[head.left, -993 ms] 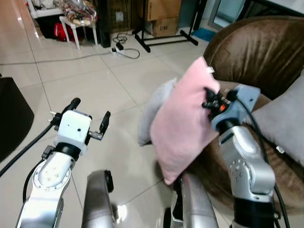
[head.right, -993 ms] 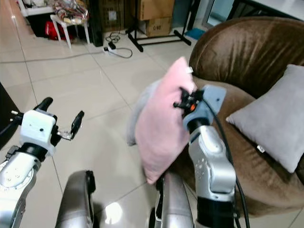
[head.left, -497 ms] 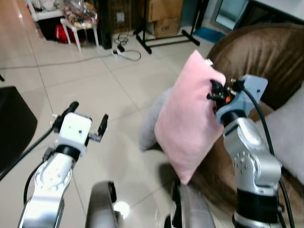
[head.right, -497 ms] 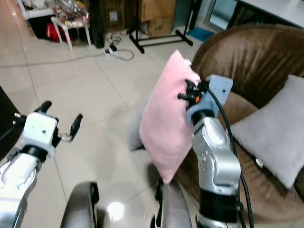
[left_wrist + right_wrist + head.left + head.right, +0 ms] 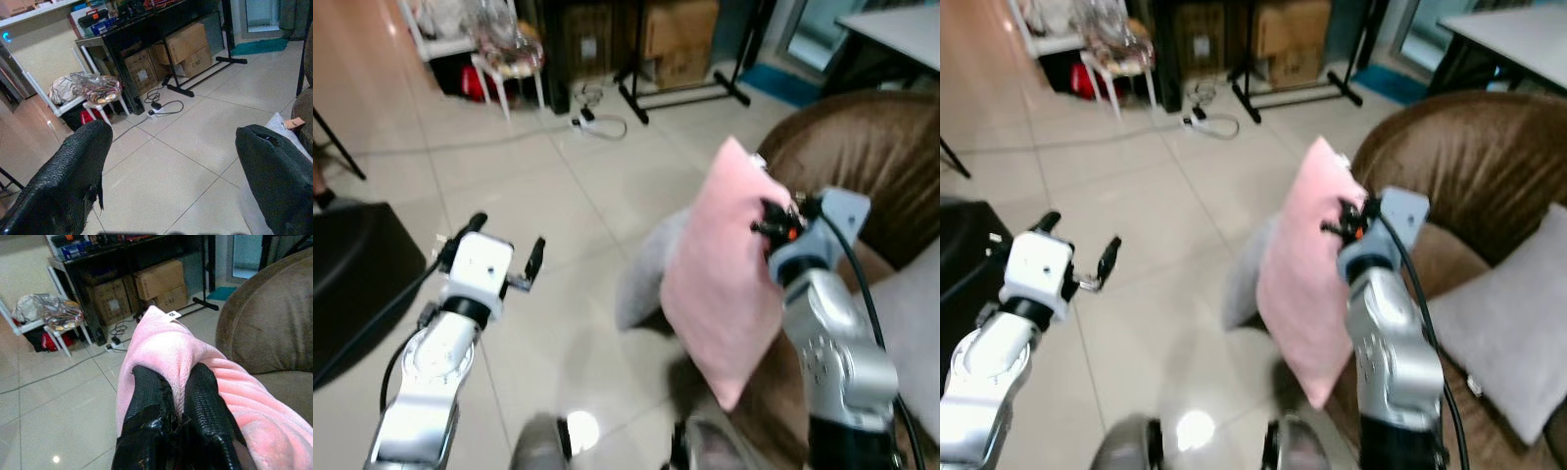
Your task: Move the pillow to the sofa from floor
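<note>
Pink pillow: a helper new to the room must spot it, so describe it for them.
Start at the brown sofa on the right. By its front edge the right gripper pinches the pink pillow up off the floor. The other pillows, one on the seat and one behind it, are grey.

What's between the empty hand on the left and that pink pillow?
Tiled floor and a grey pillow, seen in the left eye view, separate the open left gripper from the pink pillow.

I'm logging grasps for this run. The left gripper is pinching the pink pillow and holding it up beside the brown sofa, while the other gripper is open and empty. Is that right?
Not quite: it is the right gripper that pinches the pink pillow beside the brown sofa, as the right wrist view shows. The left gripper is the open, empty one.
</note>
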`<state>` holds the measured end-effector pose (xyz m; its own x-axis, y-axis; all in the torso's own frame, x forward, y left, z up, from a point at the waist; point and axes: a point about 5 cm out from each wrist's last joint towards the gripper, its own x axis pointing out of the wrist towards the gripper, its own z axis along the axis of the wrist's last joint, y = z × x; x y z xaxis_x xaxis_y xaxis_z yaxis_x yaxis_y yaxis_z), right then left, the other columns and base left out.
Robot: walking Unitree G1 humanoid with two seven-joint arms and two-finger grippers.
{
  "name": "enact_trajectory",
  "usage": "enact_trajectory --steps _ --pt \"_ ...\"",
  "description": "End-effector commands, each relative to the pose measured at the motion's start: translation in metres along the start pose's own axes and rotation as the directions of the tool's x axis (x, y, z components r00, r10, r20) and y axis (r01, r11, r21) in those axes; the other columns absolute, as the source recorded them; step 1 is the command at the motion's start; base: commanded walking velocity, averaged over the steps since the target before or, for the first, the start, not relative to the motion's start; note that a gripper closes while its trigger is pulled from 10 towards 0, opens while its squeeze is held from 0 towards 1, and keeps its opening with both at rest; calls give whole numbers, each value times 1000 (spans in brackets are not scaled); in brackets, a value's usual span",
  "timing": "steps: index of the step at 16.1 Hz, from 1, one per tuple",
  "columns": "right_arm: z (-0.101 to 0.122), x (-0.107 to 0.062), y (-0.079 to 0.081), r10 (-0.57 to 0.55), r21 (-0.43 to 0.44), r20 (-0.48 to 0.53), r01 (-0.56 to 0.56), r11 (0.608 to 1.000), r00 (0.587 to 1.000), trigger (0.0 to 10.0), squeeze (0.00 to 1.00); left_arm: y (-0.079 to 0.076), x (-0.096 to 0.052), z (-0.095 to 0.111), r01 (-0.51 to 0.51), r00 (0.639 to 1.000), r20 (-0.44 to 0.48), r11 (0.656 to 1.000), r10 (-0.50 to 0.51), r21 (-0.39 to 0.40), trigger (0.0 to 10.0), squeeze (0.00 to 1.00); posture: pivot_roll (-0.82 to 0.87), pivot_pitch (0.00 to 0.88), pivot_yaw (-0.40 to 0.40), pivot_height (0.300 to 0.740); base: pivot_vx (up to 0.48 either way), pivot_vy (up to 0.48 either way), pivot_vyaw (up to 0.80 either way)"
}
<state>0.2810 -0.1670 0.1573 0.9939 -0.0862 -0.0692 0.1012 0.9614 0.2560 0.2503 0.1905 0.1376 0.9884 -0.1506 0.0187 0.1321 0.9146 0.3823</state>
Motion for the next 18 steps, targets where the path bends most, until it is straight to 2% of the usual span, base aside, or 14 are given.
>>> enact_trajectory --steps 1,5,6,7,9,10,12,18 --pt "8 -5 -1 -17 -5 42 18 1000 999 10000 0 -6 0 -2 29 1000 -1 1000 -29 -13 10000 835 17 0 -26 737 0 0 0" --pt "2 -10 -4 -49 -4 22 49 999 999 10000 0 -15 3 0 61 998 6 998 -61 -22 10000 827 -2 0 -6 740 0 0 0" --pt "2 -11 -4 -52 -4 20 52 999 998 10000 0 -15 2 0 59 998 0 998 -59 -29 10000 800 -3 0 -4 740 0 0 0" --pt "1 -13 -4 -53 -5 26 53 999 998 10000 0 -15 1 0 37 999 -2 998 -37 -43 10000 686 -4 0 1 740 0 0 0" --pt "-2 -13 -1 -39 -13 23 39 999 999 10000 0 -15 1 -1 23 1000 -4 999 -23 -35 10000 675 -1 0 -2 740 0 0 0" --pt "-3 -13 3 -20 12 22 20 1000 1000 10000 0 -15 1 0 19 1000 -1 999 -19 -44 10000 678 2 0 -3 740 0 0 0" --pt "-10 -9 8 -6 19 -18 6 1000 1000 10000 0 -16 2 2 30 999 22 998 -29 -52 10000 686 7 0 -7 740 0 0 -787" --pt "-8 2 12 6 25 -6 -6 1000 1000 10000 0 -11 8 4 36 999 38 998 -34 -56 10000 702 24 0 -17 740 307 0 -800"
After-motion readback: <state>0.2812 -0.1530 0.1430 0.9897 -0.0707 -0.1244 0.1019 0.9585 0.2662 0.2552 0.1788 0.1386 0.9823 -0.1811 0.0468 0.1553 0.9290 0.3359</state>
